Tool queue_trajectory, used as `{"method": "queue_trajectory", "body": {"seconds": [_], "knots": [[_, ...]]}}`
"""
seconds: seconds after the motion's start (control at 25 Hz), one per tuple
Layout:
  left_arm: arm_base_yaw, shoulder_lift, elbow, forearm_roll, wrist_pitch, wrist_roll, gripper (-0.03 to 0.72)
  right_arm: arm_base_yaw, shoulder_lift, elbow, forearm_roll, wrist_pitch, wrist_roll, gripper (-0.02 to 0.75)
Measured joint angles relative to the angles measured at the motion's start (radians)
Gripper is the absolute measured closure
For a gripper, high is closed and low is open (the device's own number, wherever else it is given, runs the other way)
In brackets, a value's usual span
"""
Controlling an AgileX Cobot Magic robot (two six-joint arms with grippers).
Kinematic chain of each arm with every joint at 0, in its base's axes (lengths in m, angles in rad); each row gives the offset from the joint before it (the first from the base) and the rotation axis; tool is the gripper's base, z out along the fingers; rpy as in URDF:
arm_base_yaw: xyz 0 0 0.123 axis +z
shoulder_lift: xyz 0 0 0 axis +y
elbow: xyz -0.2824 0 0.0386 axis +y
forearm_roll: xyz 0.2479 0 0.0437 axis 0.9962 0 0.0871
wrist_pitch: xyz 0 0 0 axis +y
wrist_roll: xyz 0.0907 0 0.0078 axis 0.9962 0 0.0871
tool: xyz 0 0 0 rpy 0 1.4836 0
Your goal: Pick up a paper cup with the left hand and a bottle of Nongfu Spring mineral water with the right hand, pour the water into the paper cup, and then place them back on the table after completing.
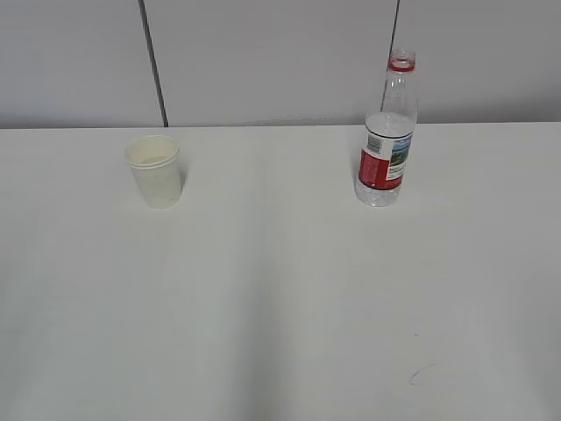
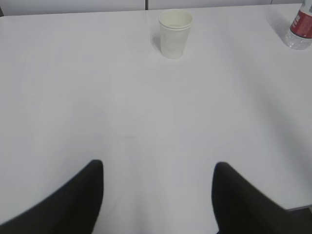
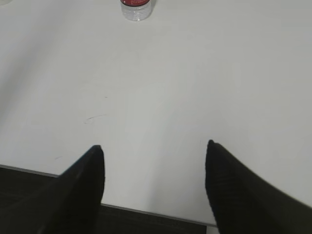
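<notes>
The cream paper cup (image 1: pixel 156 171) stands upright at the back left of the white table (image 1: pixel 280 298); the left wrist view has the cup (image 2: pixel 175 33) far ahead. The clear bottle (image 1: pixel 387 140) with a red label and red neck ring stands upright at the back right, without a cap, water (image 1: pixel 388 128) up to its shoulder. Only the bottle's base (image 3: pixel 136 9) shows at the top of the right wrist view. My left gripper (image 2: pixel 158 168) is open over bare table, far short of the cup. My right gripper (image 3: pixel 155 148) is open above the table's near edge. Neither arm appears in the exterior view.
A small dark scuff mark (image 1: pixel 423 373) lies near the table's front right, also visible as a scuff mark (image 3: pixel 95 118) in the right wrist view. A grey panelled wall (image 1: pixel 280 61) stands behind the table. The table's front edge (image 3: pixel 146 210) runs under my right gripper.
</notes>
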Motion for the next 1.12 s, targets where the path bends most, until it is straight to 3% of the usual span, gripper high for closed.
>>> {"method": "queue_trajectory", "body": {"seconds": [1.12], "knots": [[0.000,0.000,0.000,0.000,0.000,0.000,0.282,0.000,0.000,0.000,-0.002,0.000,0.000,0.256]]}}
